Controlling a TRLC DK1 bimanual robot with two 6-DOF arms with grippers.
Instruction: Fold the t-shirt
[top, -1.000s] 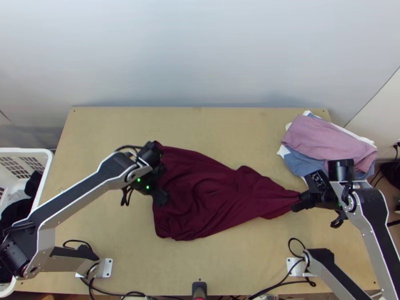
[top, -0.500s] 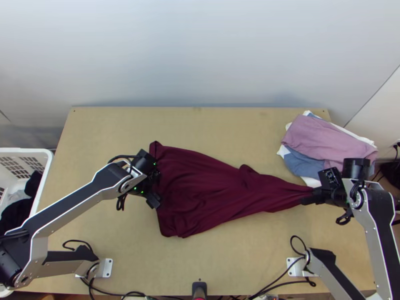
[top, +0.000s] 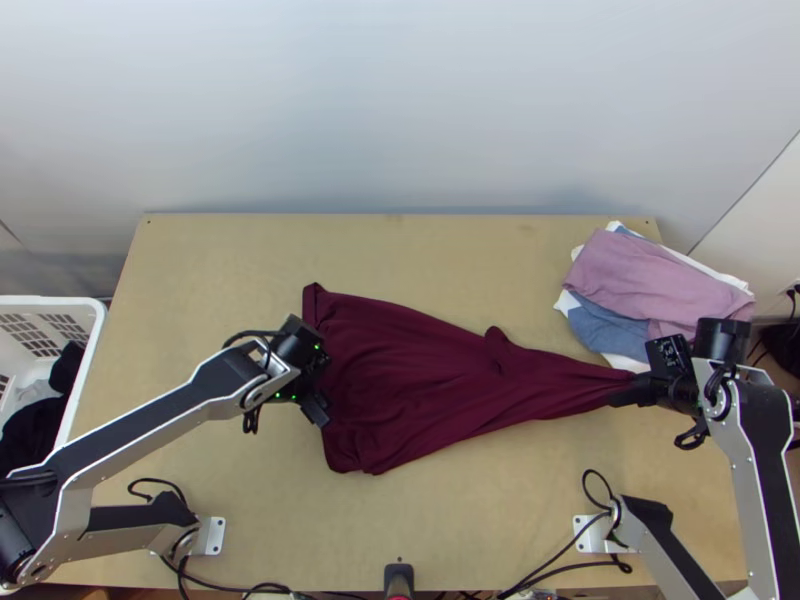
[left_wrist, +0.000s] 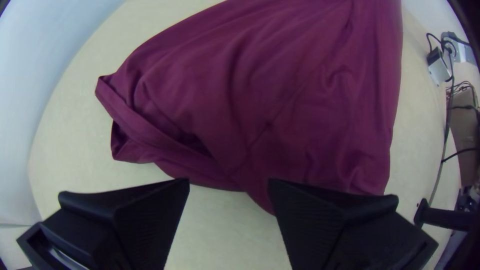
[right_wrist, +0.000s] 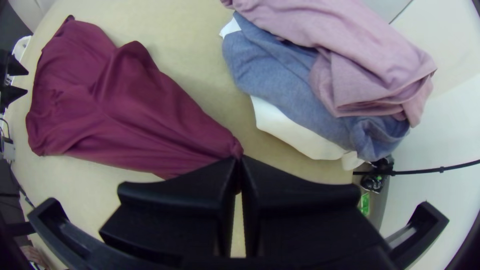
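— Bare light wood runs along the near edge of the table (top: 450, 520). What lies past it?

— The shirt (top: 400, 380), dark red, across the middle. One end is spread wide with ripples in it; the other narrows to a bunched tail.

— Who has the tail?

— The right gripper (right_wrist: 239, 161). Its fingers are closed on the cloth, right at the tip. The left gripper (left_wrist: 228, 184) is at the wide end, fingers well apart and nothing between them.

— So how far along are we?

— Early, I'd say. The cloth is out on the table, but I see no clean fold. One corner at the wide end is turned over on itself, and I can't tell if that's a sleeve or the hem.

— What's left, then?

— Likely squaring it up, then every fold.

— And containers?

— A white basket (top: 92, 345) off the table's left side, with black cloth (top: 30, 430) and a bit of pale grey (top: 27, 393) in it.

— Anything farther?

— A pile at the far right corner: pink (top: 650, 275) over blue (top: 605, 325), white (top: 625, 362) below. Behind it all, the plain wall (top: 400, 100).
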